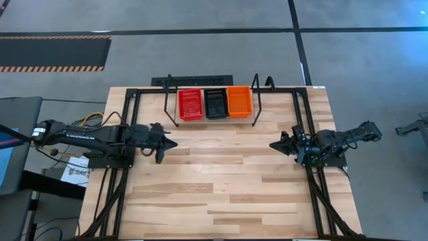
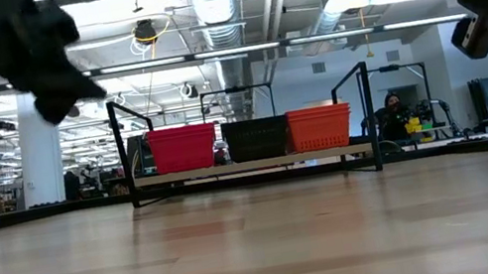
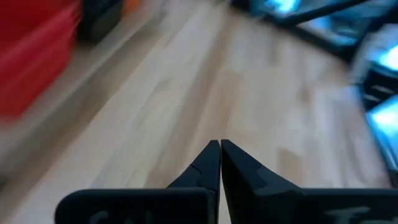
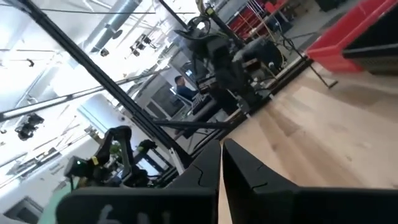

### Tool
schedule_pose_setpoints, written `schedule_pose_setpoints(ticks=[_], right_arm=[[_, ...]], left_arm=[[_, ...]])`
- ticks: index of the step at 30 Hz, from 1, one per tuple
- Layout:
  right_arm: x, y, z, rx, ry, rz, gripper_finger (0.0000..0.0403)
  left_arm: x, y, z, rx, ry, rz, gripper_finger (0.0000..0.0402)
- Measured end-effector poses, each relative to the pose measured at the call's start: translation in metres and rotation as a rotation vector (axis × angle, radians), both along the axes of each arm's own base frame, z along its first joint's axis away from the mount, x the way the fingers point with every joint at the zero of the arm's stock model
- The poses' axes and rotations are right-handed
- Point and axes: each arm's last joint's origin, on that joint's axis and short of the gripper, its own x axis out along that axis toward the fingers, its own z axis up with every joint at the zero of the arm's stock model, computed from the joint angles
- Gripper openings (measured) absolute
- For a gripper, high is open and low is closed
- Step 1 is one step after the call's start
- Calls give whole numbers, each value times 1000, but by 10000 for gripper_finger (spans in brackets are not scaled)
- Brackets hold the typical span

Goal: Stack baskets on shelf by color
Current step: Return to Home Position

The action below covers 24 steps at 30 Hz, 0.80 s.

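In the high view the shelf (image 1: 255, 100) stood at the upper middle of the frame, near the far edge of the table (image 1: 221, 194), with the red baskets (image 1: 190, 104) at its left, the black baskets (image 1: 215, 103) in the middle and the orange baskets (image 1: 239, 100) at its right, the three colours side by side and touching. The low view showed the same row sitting level on the board between the black wire uprights (image 2: 368, 115), each colour nested into one neat block (how many baskets made up each block could not be counted from either view). That even row suggested the sorting was done and nothing was left to lift. No basket lay loose on the table. The left gripper (image 1: 175, 142) hung at the middle left of the high view, well apart from the shelf, and its own wrist view showed its jaws pressed together with nothing between them. The right gripper (image 1: 271, 144) hung opposite it at the middle right, equally clear of the shelf, its jaws likewise closed and empty. Both pointed inward toward the bare centre of the table, a posture that looked like parking: closed jaws catch on nothing, and keeping away from the shelf protects the stacks from a knock.
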Motion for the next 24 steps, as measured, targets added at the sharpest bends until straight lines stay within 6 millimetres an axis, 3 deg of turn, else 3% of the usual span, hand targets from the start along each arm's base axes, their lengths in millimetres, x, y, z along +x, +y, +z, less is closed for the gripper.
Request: schedule_pose_setpoints(ticks=[4,15,24], right_arm=[[0,0,2,-103,-19,-16,38],[-2,1,11,-312,-124,-13,38],[0,1,1,-377,-30,-5,38]], left_arm=[[-6,-4,8,107,-148,-107,0],[-46,-7,-44,32,-462,-218,0],[-57,-5,-39,213,-527,-172,0]])
